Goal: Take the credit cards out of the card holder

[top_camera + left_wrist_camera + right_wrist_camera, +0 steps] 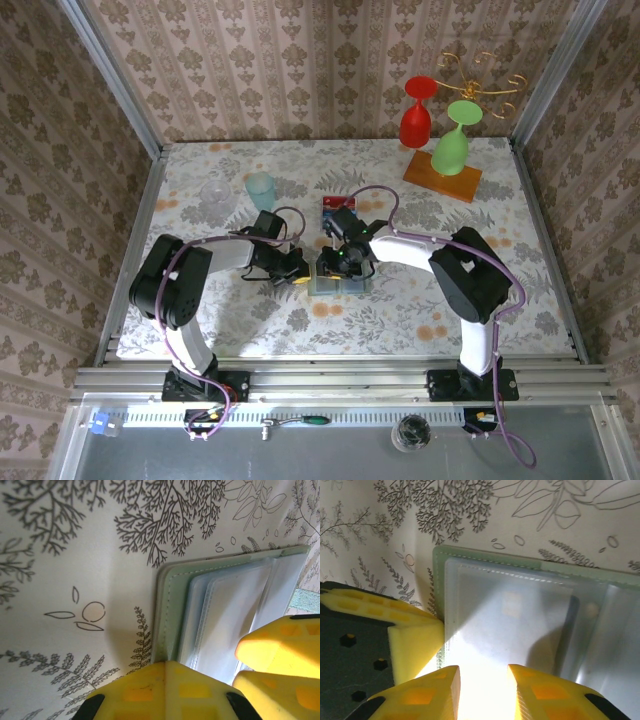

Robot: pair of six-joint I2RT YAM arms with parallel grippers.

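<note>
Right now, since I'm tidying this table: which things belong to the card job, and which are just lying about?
Job in hand:
card holder
credit cards
left gripper
right gripper

Lying about:
clear cup
teal cup
red glass
green glass
wooden stand

From above, the right gripper [338,263] is covering the back part of the card holder [362,286], and the left gripper is beside its left edge. At the right wrist, glare is hiding whatever is lying between the fingers [542,695].
</note>
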